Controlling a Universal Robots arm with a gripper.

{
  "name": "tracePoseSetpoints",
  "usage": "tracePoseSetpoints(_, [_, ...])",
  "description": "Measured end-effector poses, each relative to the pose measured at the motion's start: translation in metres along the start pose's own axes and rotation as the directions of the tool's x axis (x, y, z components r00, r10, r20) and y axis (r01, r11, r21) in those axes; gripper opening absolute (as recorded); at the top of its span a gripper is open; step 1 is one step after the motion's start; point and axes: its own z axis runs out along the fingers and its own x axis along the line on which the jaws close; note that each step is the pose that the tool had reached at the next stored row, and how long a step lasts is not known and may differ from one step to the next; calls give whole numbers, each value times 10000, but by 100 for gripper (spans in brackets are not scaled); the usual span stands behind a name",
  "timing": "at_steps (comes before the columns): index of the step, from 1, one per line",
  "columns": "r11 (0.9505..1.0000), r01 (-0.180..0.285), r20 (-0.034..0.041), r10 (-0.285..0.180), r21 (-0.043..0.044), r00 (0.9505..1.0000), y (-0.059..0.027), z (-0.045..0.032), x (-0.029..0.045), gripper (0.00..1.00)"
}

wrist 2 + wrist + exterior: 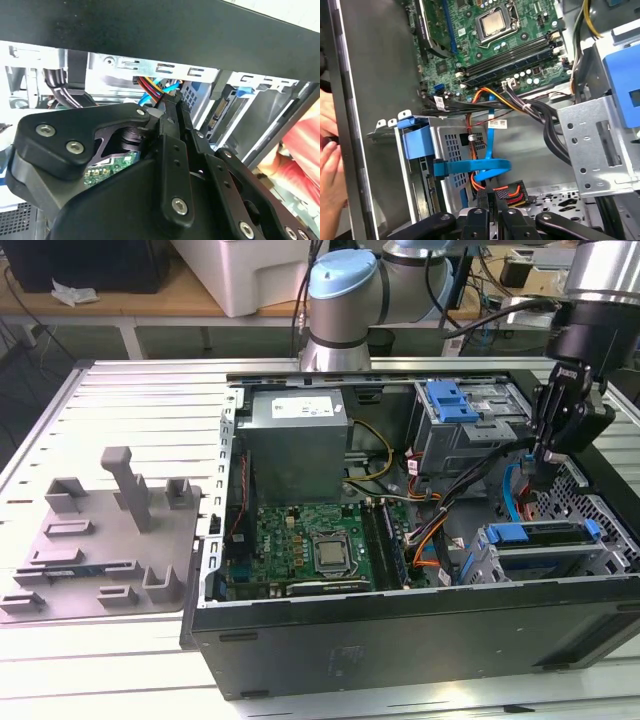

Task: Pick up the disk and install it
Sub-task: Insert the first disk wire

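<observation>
On the table (150, 400), a plate (110, 548) lies to the exterior view's left of the case (400, 640), where the power supply (298, 445) sits behind the motherboard (300, 545) and the gripper (533, 476) hangs at the right.

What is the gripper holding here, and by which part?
The gripper holds, between its tips, a black connector with red and orange wires.

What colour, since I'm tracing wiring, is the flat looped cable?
The flat cable is blue; first wrist view shows it best.

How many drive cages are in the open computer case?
2: one drive cage topped by a blue bracket, right of the power supply; another, blue-railed, below the gripper. Others may be hidden.
</observation>
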Motion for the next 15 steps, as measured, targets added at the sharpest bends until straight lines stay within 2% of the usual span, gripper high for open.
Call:
tracePoseSetpoints(1, [10000, 12, 117, -12, -17, 9999, -2, -6, 19, 16])
tracePoseSetpoints(3, [10000, 28, 265, -27, -38, 9996, -6, -11, 50, 16])
tracePoseSetpoints(4, [10000, 32, 305, -31, -45, 9995, -8, -17, 68, 16])
tracePoseSetpoints(8, [10000, 42, 388, -40, -54, 9992, -13, -49, 124, 16])
tracePoseSetpoints(13, [10000, 61, 625, -56, -70, 9980, -26, -94, 237, 16])
tracePoseSetpoints(15, [9999, 66, 694, -61, -75, 9976, -30, -104, 270, 16])
